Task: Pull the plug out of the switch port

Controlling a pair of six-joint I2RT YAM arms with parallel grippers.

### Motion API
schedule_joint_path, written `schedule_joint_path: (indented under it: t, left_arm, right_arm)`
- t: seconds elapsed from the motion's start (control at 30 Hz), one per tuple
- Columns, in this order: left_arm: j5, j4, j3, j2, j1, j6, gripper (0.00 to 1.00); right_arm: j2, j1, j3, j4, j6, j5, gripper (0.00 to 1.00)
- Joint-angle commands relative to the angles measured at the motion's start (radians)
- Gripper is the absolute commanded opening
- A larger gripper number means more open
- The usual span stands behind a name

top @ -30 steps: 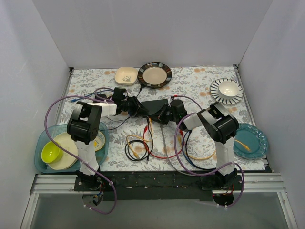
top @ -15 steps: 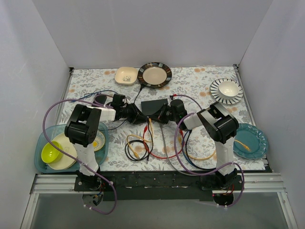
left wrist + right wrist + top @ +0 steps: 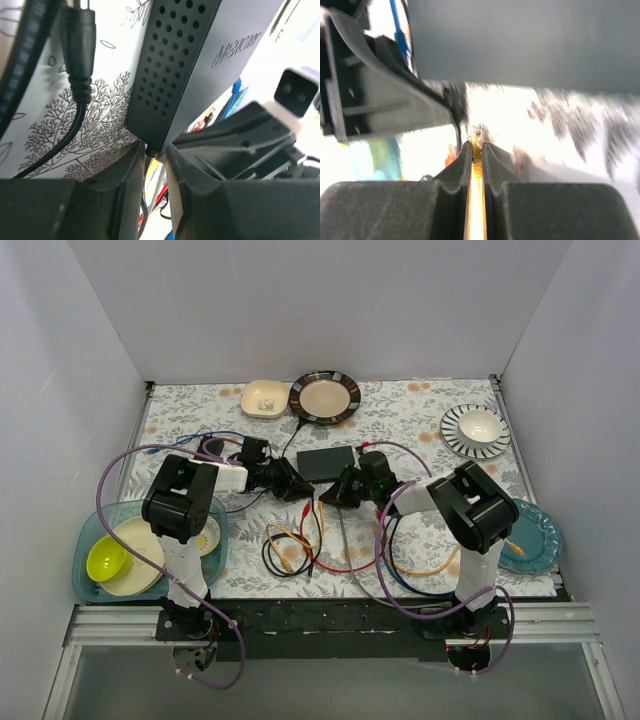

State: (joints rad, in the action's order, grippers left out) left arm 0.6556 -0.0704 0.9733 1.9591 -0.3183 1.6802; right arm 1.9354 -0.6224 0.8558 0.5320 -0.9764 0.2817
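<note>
Near the middle of the bench [image 3: 420,410], we see the switch [image 3: 326,462] lying flat and a little further back than a second ago, when it hung tilted between the two arms. Our right gripper [image 3: 338,496] has drawn back toward us and now sits apart from the switch's near edge. Its wrist view shows the jaws closed on the yellow plug [image 3: 477,167], with the plug's tip in open air below the switch and not touching it. We judge from this that the plug has come free, so the main pull looks done. Our left gripper [image 3: 296,487] stays at the switch's near left corner, jaws almost together around that corner; we cannot tell whether they truly pinch it. What we think remains is to carry the plug clear and let the switch go.
</note>
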Motion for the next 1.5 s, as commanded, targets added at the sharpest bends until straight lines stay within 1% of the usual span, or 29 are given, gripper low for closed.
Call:
schedule_joint_path:
  t: [0.0, 0.17, 0.23, 0.3, 0.37, 0.4, 0.47, 0.5, 0.53, 0.57, 0.63, 0.67, 0.73, 0.77, 0.8, 0.83, 0.87, 0.9, 0.93, 0.97, 1.0, 1.07, 1.1, 1.33, 1.4, 1.47]
  left_arm:
    - [-0.071, 0.058, 0.013, -0.02, -0.001, -0.017, 0.24]
    - [-0.097, 0.109, -0.01, -0.109, 0.002, -0.06, 0.24]
    - [-0.1, 0.113, -0.022, -0.123, 0.004, -0.068, 0.24]
    - [-0.102, 0.113, -0.03, -0.135, 0.004, -0.073, 0.24]
    - [-0.1, 0.109, -0.039, -0.146, 0.005, -0.074, 0.25]
    - [-0.099, 0.104, -0.042, -0.158, 0.005, -0.073, 0.25]
    - [-0.094, 0.089, -0.047, -0.176, 0.005, -0.07, 0.28]
    - [-0.093, 0.078, -0.047, -0.198, 0.007, -0.068, 0.3]
    - [-0.093, 0.075, -0.048, -0.21, 0.01, -0.066, 0.31]
    - [-0.094, 0.077, -0.048, -0.222, 0.012, -0.062, 0.32]
    - [-0.096, 0.077, -0.047, -0.252, 0.018, -0.056, 0.34]
    - [-0.099, 0.049, -0.047, -0.259, 0.019, -0.051, 0.34]
    - [-0.106, 0.055, -0.045, -0.275, 0.024, -0.045, 0.35]
    - [-0.111, 0.06, -0.048, -0.279, 0.027, -0.042, 0.35]
    - [-0.123, 0.064, -0.05, -0.282, 0.027, -0.039, 0.35]
    - [-0.128, 0.095, -0.053, -0.284, 0.027, -0.039, 0.35]
    - [-0.129, 0.104, -0.056, -0.284, 0.025, -0.037, 0.35]
    - [-0.132, 0.116, -0.07, -0.285, 0.027, -0.037, 0.34]
    - [-0.134, 0.126, -0.074, -0.289, 0.027, -0.036, 0.33]
    - [-0.136, 0.135, -0.084, -0.298, 0.027, -0.036, 0.33]
    - [-0.139, 0.145, -0.1, -0.305, 0.027, -0.036, 0.33]
    - [-0.143, 0.152, -0.133, -0.35, 0.027, -0.036, 0.32]
    - [-0.148, 0.159, -0.154, -0.362, 0.027, -0.036, 0.32]
    - [-0.166, 0.198, -0.223, -0.434, 0.027, -0.06, 0.32]
    - [-0.162, 0.198, -0.242, -0.453, 0.027, -0.063, 0.32]
    - [-0.154, 0.196, -0.265, -0.46, 0.027, -0.065, 0.32]
  right_arm:
    - [-0.085, 0.007, -0.102, -0.251, 0.106, -0.094, 0.01]
    - [-0.281, 0.064, -0.216, -0.424, 0.188, -0.2, 0.01]
    - [-0.318, 0.087, -0.241, -0.496, 0.234, -0.24, 0.01]
    - [-0.348, 0.089, -0.229, -0.53, 0.263, -0.265, 0.01]
    - [-0.4, 0.087, -0.212, -0.558, 0.281, -0.272, 0.15]
    - [-0.424, 0.084, -0.207, -0.55, 0.281, -0.276, 0.27]
    - [-0.482, 0.079, -0.154, -0.541, 0.291, -0.321, 0.36]
    - [-0.493, 0.079, -0.123, -0.549, 0.295, -0.344, 0.43]
    - [-0.498, 0.079, -0.041, -0.559, 0.318, -0.357, 0.45]
    - [-0.489, 0.079, 0.0, -0.572, 0.33, -0.369, 0.48]
    - [-0.458, 0.079, 0.096, -0.601, 0.353, -0.4, 0.49]
    - [-0.411, 0.079, 0.194, -0.61, 0.379, -0.403, 0.5]
    - [-0.345, 0.079, 0.28, -0.636, 0.4, -0.411, 0.49]
    - [-0.27, 0.081, 0.378, -0.647, 0.419, -0.411, 0.44]
    - [-0.229, 0.082, 0.42, -0.664, 0.429, -0.398, 0.39]
    - [-0.143, 0.082, 0.469, -0.671, 0.438, -0.391, 0.31]
    - [-0.101, 0.087, 0.512, -0.684, 0.446, -0.388, 0.11]
    - [-0.058, 0.087, 0.605, -0.714, 0.446, -0.383, 0.05]
    - [0.015, 0.09, 0.644, -0.727, 0.452, -0.381, 0.01]
    - [0.049, 0.095, 0.678, -0.737, 0.455, -0.384, 0.01]
    - [0.08, 0.099, 0.746, -0.753, 0.453, -0.381, 0.01]
    - [0.166, 0.111, 0.81, -0.757, 0.452, -0.381, 0.01]
    - [0.18, 0.118, 0.831, -0.75, 0.443, -0.383, 0.01]
    - [0.25, 0.17, 0.844, -0.676, 0.366, -0.384, 0.01]
    - [0.279, 0.174, 0.871, -0.687, 0.367, -0.372, 0.01]
    - [0.345, 0.174, 0.96, -0.75, 0.383, -0.351, 0.01]
